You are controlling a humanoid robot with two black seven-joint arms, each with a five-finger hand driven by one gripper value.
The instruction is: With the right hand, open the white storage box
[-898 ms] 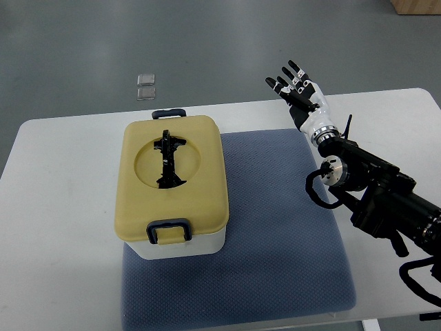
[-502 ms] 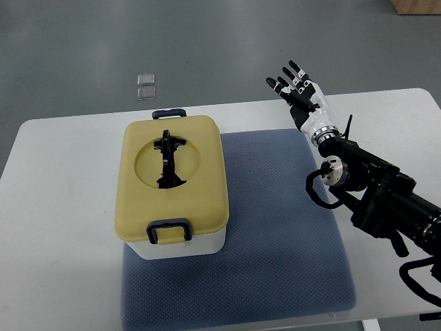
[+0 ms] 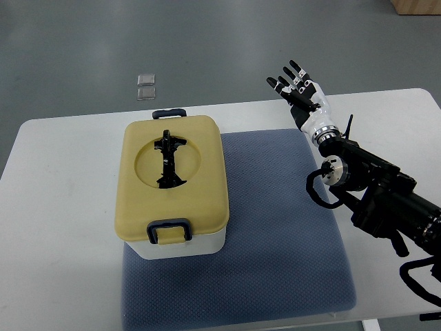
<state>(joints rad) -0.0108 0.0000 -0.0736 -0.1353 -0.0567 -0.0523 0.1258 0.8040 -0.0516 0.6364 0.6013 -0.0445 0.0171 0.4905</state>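
Right hand [image 3: 298, 88] hovers with fingers spread, empty, well apart from the white storage box [image 3: 172, 186]; we should reach its front latch [image 3: 170, 230] first and lift gently.

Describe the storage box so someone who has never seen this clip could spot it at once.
On the white table lies a blue-grey mat; the storage box stands on the mat's left part. It is a white tub under a pale yellow lid with a black folded handle in a round recess and dark blue latches at both short ends.
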